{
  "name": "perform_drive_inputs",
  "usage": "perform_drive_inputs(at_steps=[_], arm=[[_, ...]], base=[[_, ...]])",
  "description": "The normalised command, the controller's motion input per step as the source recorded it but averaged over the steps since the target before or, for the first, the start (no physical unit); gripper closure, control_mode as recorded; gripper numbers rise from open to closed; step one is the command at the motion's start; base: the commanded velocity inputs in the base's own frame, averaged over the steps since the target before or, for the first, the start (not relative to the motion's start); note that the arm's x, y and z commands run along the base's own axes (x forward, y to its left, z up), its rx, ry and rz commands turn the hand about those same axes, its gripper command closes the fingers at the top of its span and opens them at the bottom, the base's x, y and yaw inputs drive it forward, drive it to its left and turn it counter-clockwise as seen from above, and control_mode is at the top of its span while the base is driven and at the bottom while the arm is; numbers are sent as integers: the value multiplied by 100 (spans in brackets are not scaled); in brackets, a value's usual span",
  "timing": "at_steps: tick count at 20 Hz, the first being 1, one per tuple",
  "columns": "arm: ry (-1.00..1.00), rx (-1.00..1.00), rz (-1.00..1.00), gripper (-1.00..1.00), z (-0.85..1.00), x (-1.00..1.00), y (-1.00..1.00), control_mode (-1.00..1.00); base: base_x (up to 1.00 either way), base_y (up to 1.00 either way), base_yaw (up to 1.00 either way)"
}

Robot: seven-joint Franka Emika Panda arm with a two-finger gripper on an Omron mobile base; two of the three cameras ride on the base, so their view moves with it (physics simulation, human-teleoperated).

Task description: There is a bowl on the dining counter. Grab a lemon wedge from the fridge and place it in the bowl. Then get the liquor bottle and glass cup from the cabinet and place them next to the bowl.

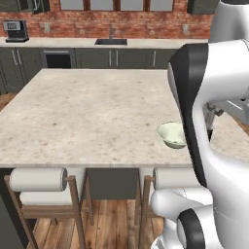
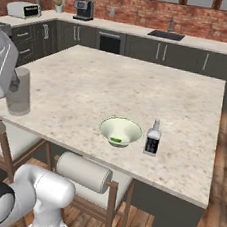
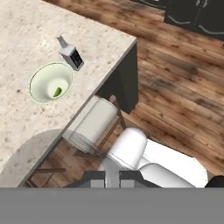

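Room: a brick wall is seen at the back, with a long wall counter under it, dark cabinets below and a sink set in. A coffee machine is placed at the counter's left end. A wood plank floor is laid throughout.

Surface: the dining counter is topped in beige speckled stone on a dark base. Padded wooden stools are tucked under the near edge.

The arm is raised over the near edge of the island.

The bottle is stood upright on the stone, just beside the bowl, on the side away from the arm and near the near edge. From the hand view the bottle and bowl are looked down on, close together and close to the counter's corner.

The cup is seen at the near left corner of the top in the right base view, well apart from the bowl. Contact with the stone cannot be told.

The gripper is closed, clamped on the cup's wall, as far as can be made out in the hand view.

A green lemon wedge is lying in the bottom of the bowl.
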Motion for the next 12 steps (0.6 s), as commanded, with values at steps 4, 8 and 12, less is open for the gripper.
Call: perform_drive_inputs(at_steps=[4,8,12], arm=[[4,-3,-17,100,-44,59,25,-100],[0,-4,-27,100,-56,82,22,-100],[0,-2,-30,100,-45,96,4,-100]], base=[[0,0,0],[0,0,0],[0,0,0]])
